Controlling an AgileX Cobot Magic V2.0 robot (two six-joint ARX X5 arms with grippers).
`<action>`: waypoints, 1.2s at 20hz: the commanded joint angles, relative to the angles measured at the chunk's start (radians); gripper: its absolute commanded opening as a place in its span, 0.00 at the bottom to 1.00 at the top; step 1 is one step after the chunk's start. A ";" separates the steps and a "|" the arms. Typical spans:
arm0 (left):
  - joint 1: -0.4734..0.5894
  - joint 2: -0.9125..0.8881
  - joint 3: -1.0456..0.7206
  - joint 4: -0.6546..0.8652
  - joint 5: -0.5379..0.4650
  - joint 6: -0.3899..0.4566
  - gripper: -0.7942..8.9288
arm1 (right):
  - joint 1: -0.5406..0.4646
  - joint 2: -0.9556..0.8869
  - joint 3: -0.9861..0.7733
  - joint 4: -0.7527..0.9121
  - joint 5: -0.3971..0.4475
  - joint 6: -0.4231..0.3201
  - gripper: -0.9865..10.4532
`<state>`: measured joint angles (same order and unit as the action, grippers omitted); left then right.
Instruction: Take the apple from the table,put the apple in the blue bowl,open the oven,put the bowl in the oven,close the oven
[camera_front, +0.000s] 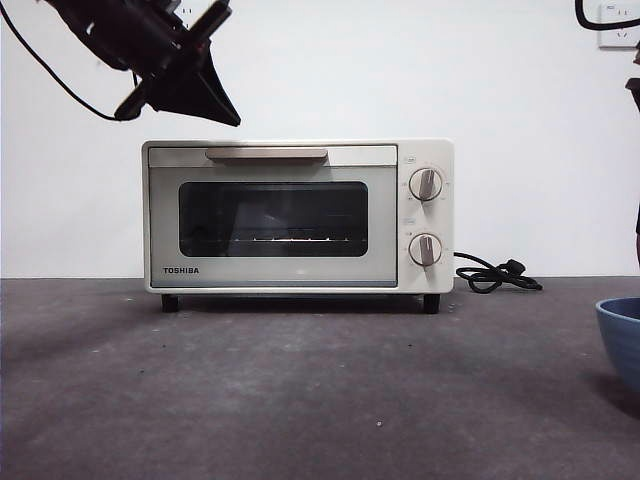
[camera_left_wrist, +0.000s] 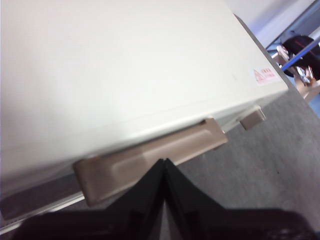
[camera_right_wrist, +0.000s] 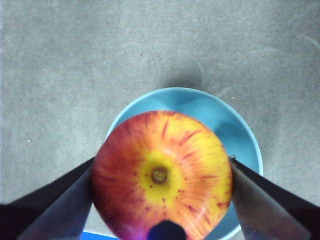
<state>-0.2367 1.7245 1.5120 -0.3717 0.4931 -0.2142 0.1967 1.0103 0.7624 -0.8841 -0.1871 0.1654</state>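
Observation:
The apple (camera_right_wrist: 160, 172), red streaked with yellow around its dimple, is held between the jaws of my right gripper (camera_right_wrist: 161, 170), directly above the light blue bowl (camera_right_wrist: 220, 120). In the front view only the bowl's edge (camera_front: 622, 340) shows at the far right, and the apple is out of view there. The cream oven (camera_front: 290, 215) stands at the back with its door closed. My left gripper (camera_front: 232, 118) hangs above the oven's top left, its jaws shut and empty. In the left wrist view their tip (camera_left_wrist: 164, 162) sits just over the beige handle (camera_left_wrist: 150, 160).
The oven's black cord and plug (camera_front: 495, 275) lie on the table (camera_front: 300, 390) to the right of the oven. A white wall stands close behind. Two round knobs (camera_front: 425, 215) are on the oven's right side.

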 joint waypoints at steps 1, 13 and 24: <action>-0.005 0.030 0.001 0.023 0.000 -0.023 0.08 | 0.001 0.002 -0.010 0.016 0.004 0.015 0.08; -0.020 0.074 0.001 0.038 -0.055 -0.037 0.08 | 0.002 0.061 -0.011 0.004 0.018 0.027 0.09; -0.045 0.109 0.001 -0.118 -0.081 -0.013 0.08 | 0.002 0.067 -0.060 0.021 0.031 0.042 0.61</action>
<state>-0.2745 1.7931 1.5455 -0.4248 0.4347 -0.2474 0.1967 1.0767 0.7082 -0.8665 -0.1566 0.1986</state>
